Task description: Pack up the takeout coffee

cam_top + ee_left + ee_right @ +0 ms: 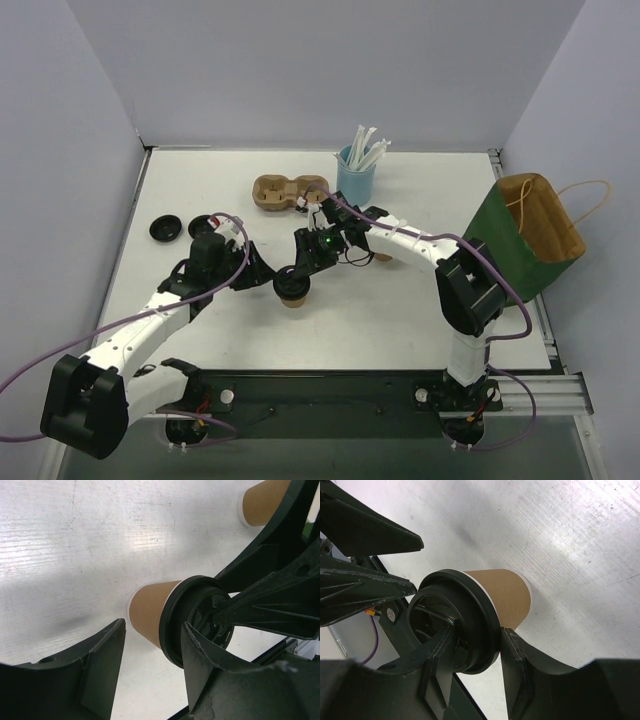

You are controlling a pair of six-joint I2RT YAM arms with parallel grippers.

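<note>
The takeout coffee, a small tan paper cup, stands on the table's near middle with a black lid on top that hides its inside. My right gripper is shut on the lid, one finger on its top and one against its rim, above the cup. My left gripper is open. It straddles the cup from the left, with its right finger close by the lid and its left finger apart from the cup.
A second tan cup stands just right of the grippers, mostly hidden under my right arm. The brown pulp carrier and the blue straw cup stand at the back. Two loose black lids lie left. A green bag stands right.
</note>
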